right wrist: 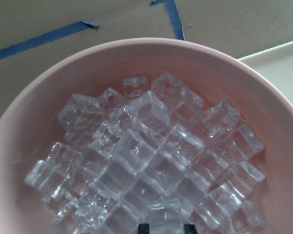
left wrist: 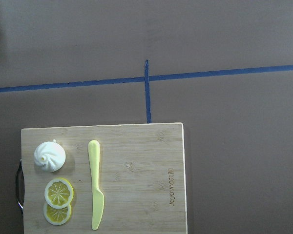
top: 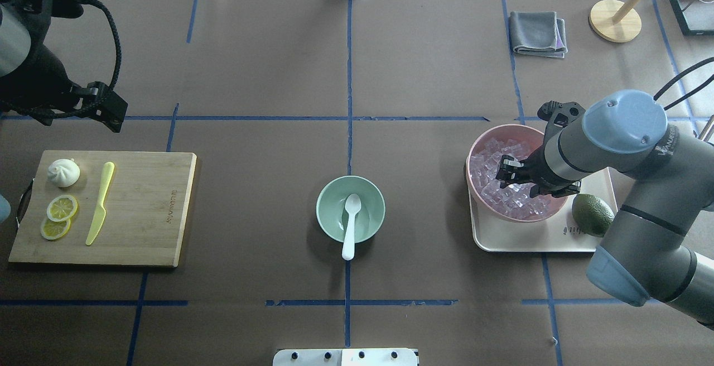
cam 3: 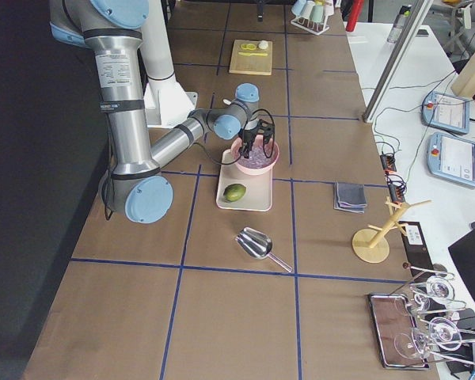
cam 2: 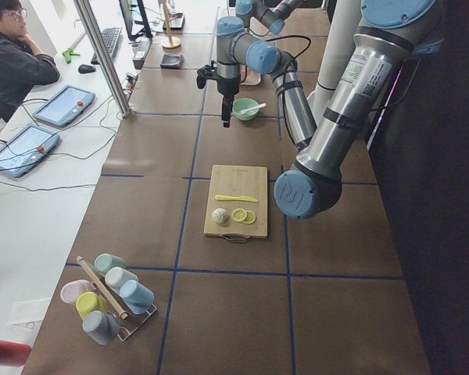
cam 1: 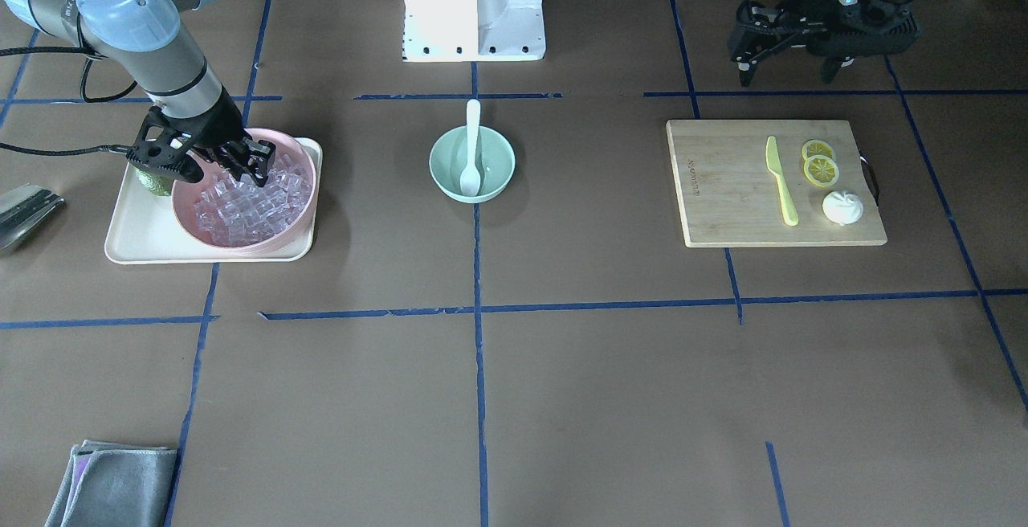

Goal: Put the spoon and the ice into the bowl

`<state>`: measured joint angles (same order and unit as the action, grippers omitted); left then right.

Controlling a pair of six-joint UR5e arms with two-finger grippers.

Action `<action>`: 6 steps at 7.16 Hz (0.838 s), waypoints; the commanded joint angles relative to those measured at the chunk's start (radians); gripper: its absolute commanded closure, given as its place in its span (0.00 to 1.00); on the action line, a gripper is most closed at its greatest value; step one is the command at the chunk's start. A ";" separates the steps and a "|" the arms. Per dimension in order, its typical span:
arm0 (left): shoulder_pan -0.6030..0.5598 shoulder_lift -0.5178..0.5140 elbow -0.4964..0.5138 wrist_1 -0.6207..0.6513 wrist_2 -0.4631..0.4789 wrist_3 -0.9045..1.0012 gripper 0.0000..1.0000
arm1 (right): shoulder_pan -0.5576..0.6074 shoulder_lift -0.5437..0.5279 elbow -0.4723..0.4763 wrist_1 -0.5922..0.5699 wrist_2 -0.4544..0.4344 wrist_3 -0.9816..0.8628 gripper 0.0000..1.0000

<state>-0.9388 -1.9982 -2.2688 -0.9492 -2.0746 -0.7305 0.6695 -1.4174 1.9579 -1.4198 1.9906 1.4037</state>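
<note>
Front view: the spoon (cam 1: 471,149) lies in the mint bowl (cam 1: 446,173). The right gripper (cam 1: 255,164) dips into the pink bowl's (cam 1: 295,219) ice (cam 1: 241,214); its jaws are half open, but whether they are moving is unclear. Overhead: the left gripper (top: 109,115) hovers beyond the cutting board (top: 150,210), its jaws wide open.

Glassy clear ice (right wrist: 151,161), glossy pink bowl (right wrist: 34,107), wooden board (left wrist: 136,165).

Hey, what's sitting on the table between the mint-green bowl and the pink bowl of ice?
Nothing: in the overhead view, only bare brown table with blue tape lines lies between the mint-green bowl and the pink bowl.
</note>
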 commanded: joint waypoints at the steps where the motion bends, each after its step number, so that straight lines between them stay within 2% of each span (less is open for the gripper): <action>1: 0.000 -0.001 -0.005 0.001 -0.005 -0.001 0.00 | 0.021 0.003 0.059 -0.083 0.002 -0.003 1.00; 3: 0.000 0.001 -0.005 0.001 -0.005 -0.001 0.00 | 0.033 0.024 0.146 -0.157 0.002 -0.003 1.00; 5: -0.018 0.033 -0.015 0.001 -0.004 0.002 0.00 | -0.031 0.177 0.113 -0.195 -0.010 0.000 1.00; 6: -0.044 0.054 -0.018 0.003 -0.004 0.047 0.00 | -0.069 0.293 0.060 -0.250 -0.016 0.003 1.00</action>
<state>-0.9581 -1.9702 -2.2814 -0.9477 -2.0787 -0.7194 0.6461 -1.2506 2.0668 -1.6144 1.9820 1.4039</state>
